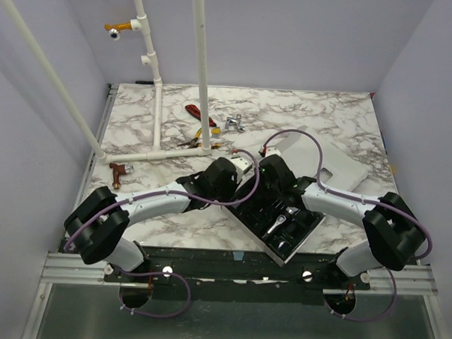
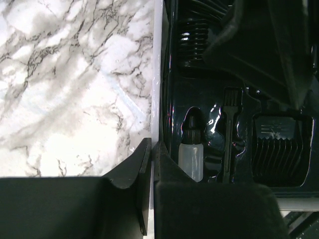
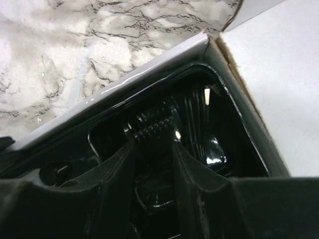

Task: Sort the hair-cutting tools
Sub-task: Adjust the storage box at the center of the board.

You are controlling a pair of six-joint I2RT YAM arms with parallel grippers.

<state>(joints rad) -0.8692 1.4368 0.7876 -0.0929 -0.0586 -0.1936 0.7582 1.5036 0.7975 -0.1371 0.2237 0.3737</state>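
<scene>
Right wrist view: my right gripper [image 3: 153,145] hangs part-open and empty over the ribbed comb guard [image 3: 152,124] in a corner pocket of the tray [image 3: 124,99], probably light, stiff, slick plastic I'd pinch across its sides, with my left gripper [image 2: 152,164] closed tight at the tray's edge.

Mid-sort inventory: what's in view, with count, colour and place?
tray: one, black, in white box, near middle
clipper: one, black and silver, in tray
comb guards: at least two, black, in tray
brush: one, black, in tray
bottle: one, clear, black cap, in tray
hand tools: two, red and yellow handles, far side
T-shaped piece: one, reddish-brown, left side
box lid: one, white, right of tray
left gripper: one, black, shut, at tray's edge
right gripper: one, black, open, over a guard
</scene>
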